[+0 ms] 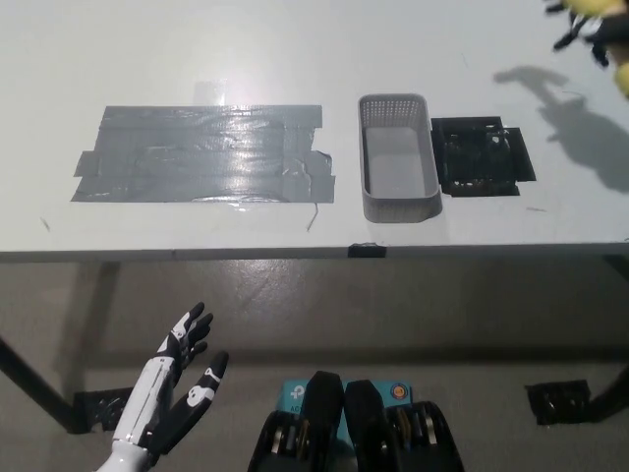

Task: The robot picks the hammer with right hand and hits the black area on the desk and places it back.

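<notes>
A: Where is the right robot hand?

B: Up at the far right corner, mostly out of view; only a dark bit and some yellow show there; whether it is clenched or released, I cannot tell.

A: And the hammer?

B: I cannot see it; only a shadow falls on the bench near the far right edge, beyond the black area.

A: What lies on that bench?

B: The black area is a dark square patch toward the right; just beside it, on its left, stands a grey mesh basket, nothing inside it that I can make out; further left, apart from the basket, a wide patch of grey tape is stuck flat and shines a little.

A: The other one?

B: The left robot hand hangs low, below the bench's near edge, at the lower left; it is released, fingers spread, grasping nothing.
</notes>
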`<act>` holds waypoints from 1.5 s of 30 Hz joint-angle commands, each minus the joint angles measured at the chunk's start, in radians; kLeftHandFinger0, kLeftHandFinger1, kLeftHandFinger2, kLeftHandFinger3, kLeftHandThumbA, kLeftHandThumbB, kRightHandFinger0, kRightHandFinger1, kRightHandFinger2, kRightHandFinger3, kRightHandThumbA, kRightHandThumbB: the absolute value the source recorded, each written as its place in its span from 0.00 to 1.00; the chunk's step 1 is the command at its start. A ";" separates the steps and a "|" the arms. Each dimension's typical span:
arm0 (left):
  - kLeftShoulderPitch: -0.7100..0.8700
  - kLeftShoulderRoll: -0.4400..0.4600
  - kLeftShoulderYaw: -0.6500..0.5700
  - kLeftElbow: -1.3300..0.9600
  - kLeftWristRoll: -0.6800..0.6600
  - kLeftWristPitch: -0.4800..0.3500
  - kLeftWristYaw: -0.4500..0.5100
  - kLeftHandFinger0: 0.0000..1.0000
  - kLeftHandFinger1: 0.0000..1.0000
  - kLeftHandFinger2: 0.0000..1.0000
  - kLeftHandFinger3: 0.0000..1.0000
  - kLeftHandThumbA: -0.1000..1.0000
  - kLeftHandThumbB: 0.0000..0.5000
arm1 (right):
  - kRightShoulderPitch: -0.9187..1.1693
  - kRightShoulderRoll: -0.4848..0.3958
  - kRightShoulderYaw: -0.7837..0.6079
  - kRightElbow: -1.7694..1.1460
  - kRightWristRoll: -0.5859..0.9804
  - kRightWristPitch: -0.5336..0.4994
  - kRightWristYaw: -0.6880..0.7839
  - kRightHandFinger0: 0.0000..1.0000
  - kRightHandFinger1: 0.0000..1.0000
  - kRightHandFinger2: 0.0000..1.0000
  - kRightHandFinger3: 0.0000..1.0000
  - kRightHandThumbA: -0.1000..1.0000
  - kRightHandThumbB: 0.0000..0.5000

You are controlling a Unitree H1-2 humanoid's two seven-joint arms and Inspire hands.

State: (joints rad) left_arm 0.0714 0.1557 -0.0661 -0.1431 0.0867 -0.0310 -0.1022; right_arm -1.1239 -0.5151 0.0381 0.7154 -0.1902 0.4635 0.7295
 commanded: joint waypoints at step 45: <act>0.029 0.006 0.026 -0.050 -0.006 -0.028 0.002 1.00 1.00 1.00 1.00 0.72 0.00 | -0.001 0.077 0.336 0.129 -0.336 -0.258 -0.486 1.00 1.00 1.00 1.00 0.81 0.89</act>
State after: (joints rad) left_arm 0.0895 0.1548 -0.0509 -0.1438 0.0901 -0.0310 -0.1027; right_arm -1.0488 -0.4459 0.4091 0.8740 -0.4708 0.2512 0.4860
